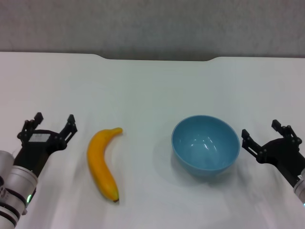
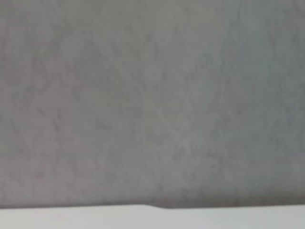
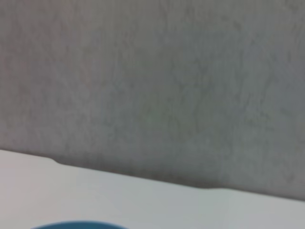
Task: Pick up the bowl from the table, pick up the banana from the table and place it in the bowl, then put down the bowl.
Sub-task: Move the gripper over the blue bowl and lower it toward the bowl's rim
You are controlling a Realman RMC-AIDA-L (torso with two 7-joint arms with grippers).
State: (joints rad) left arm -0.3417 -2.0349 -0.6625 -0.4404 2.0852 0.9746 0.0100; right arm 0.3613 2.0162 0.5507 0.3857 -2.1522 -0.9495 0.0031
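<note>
A light blue bowl [image 1: 206,144] stands upright and empty on the white table [image 1: 152,86], right of centre. A yellow-orange banana [image 1: 101,163] lies flat to its left, dark tip toward me. My left gripper [image 1: 53,125] is open at the left, just left of the banana and apart from it. My right gripper [image 1: 263,132] is open at the right, just right of the bowl and not touching it. The right wrist view shows only a sliver of the bowl's rim [image 3: 78,224]. The left wrist view shows neither object.
The table's far edge has a shallow notch [image 1: 159,58] with a grey wall [image 1: 152,24] behind. Both wrist views show mostly that wall [image 2: 152,95] above a strip of tabletop [image 3: 143,200].
</note>
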